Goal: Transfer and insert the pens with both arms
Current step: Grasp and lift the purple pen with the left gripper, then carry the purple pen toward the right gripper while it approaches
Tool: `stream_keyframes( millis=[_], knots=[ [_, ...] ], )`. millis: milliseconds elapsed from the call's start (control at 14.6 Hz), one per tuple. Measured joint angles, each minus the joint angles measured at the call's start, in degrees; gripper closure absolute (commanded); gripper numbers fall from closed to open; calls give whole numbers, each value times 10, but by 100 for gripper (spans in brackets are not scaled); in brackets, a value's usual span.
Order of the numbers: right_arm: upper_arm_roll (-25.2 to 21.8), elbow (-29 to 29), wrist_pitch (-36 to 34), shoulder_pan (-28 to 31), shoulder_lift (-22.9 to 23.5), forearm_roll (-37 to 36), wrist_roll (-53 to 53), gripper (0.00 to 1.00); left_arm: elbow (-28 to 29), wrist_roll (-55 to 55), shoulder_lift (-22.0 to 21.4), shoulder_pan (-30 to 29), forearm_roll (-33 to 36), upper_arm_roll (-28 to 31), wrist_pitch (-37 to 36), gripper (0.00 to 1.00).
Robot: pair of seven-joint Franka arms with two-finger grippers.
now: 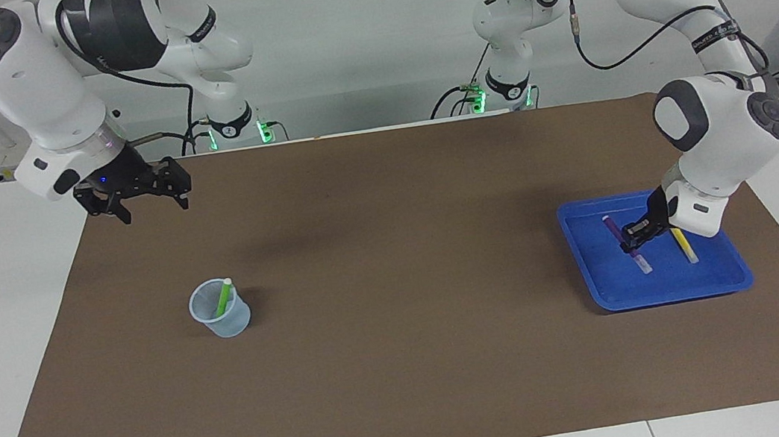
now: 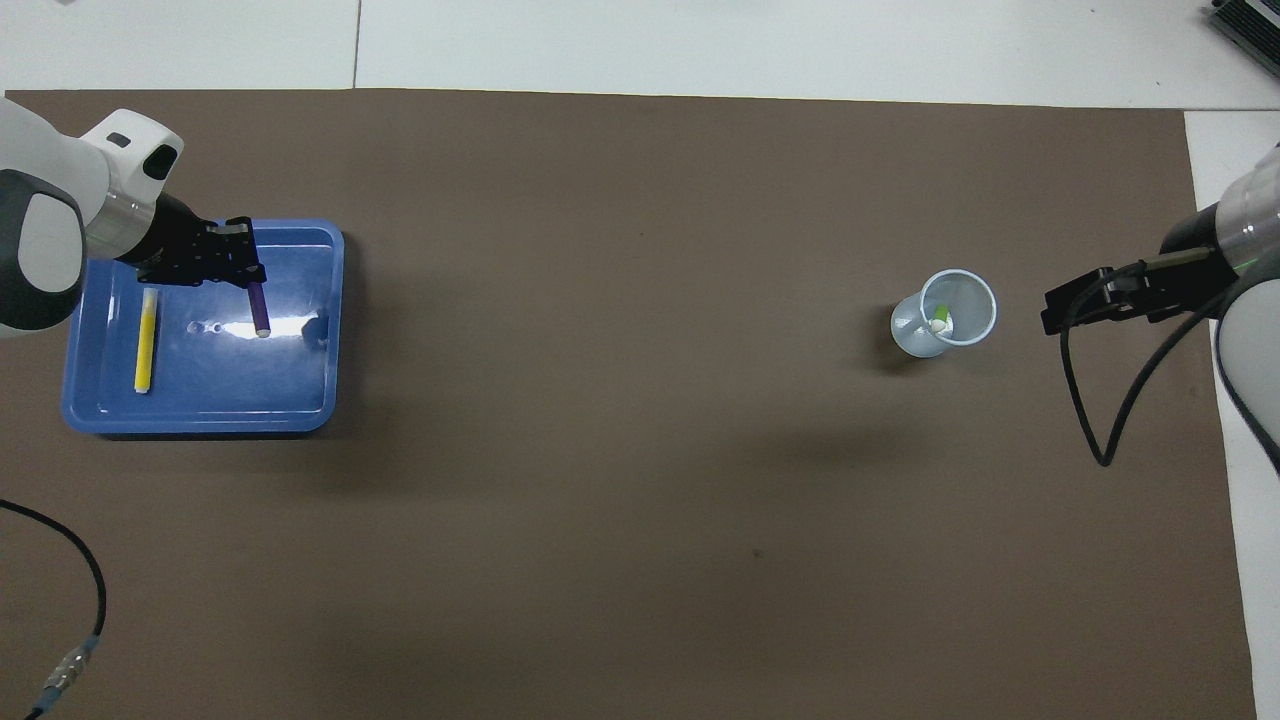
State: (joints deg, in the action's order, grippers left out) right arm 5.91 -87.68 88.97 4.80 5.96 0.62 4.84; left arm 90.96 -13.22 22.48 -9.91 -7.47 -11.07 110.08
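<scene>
My left gripper [image 1: 634, 234] is shut on the purple pen [image 1: 642, 264] and holds it tilted just above the blue tray [image 1: 605, 284]. In the overhead view the left gripper [image 2: 248, 276] grips the purple pen [image 2: 259, 312] near one end. The yellow pen [image 1: 686, 249] lies flat in the tray [image 2: 290, 395], beside the held one; it shows as the yellow pen [image 2: 146, 340] from above. The green pen [image 1: 223, 297] leans inside a clear cup [image 1: 222, 319]. My right gripper [image 1: 155, 206] hangs open and waits over the mat's corner at the right arm's end.
A brown mat [image 1: 403, 322] covers most of the white table. The cup [image 2: 945, 318] stands on it toward the right arm's end, and the right gripper [image 2: 1050, 312] sits beside it from above. A black cable [image 2: 60, 560] loops at the mat's near corner.
</scene>
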Motion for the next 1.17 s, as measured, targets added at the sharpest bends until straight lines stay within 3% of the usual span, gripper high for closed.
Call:
stream_keyframes(
  millis=[274,686,1166],
  knots=[
    [-2,-10,0,3,-2,43,0,0,-4,-107,-34,18,-20,-2,-53,100],
    [-3,-26,10,15,-9,182,-15,0,-4,-231,-54,49,-43,-5,-87,100],
    [1,-110,137,3,-37,339,-119,0,-5,-528,-72,147,-106,-11,-81,100]
  ],
)
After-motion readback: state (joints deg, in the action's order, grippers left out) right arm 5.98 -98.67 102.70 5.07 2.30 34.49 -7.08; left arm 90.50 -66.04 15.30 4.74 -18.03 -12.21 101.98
